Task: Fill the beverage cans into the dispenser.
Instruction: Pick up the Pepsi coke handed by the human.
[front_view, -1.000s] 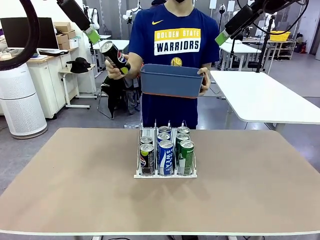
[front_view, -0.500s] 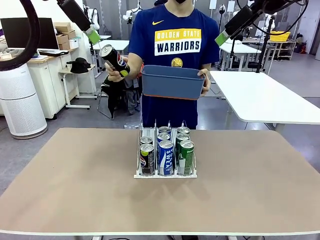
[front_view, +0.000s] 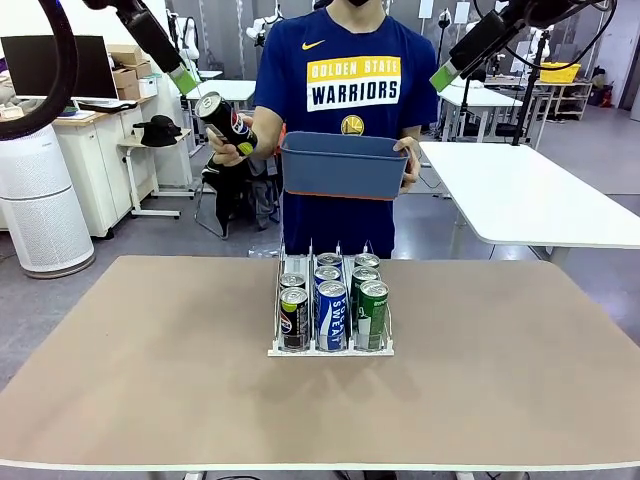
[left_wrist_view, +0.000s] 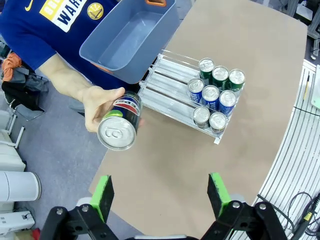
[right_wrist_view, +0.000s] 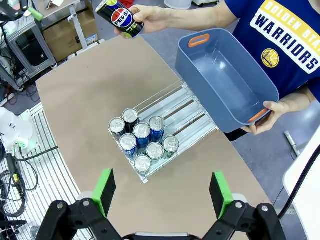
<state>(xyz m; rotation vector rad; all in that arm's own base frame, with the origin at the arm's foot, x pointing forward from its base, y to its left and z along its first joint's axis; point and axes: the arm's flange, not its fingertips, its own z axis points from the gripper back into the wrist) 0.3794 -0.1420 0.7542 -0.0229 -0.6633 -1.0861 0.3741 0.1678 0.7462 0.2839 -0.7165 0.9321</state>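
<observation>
left hand (left_wrist_view: 159, 192): spread wide, holding nothing, raised above tabletop | right hand (right_wrist_view: 162, 192): same | black can (left_wrist_view: 120, 122): in person's hand (left_wrist_view: 97, 107), just ahead of left hand | dispenser (front_view: 330, 348): below, eight cans

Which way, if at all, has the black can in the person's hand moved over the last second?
Yes. The black can has drifted down and toward picture left, away from the blue bin, which stays nearly still.

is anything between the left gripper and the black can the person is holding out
Nothing visible. The left gripper is open, with the black can in clear air ahead of it. Only the person's hand wraps the can's far side.
</observation>
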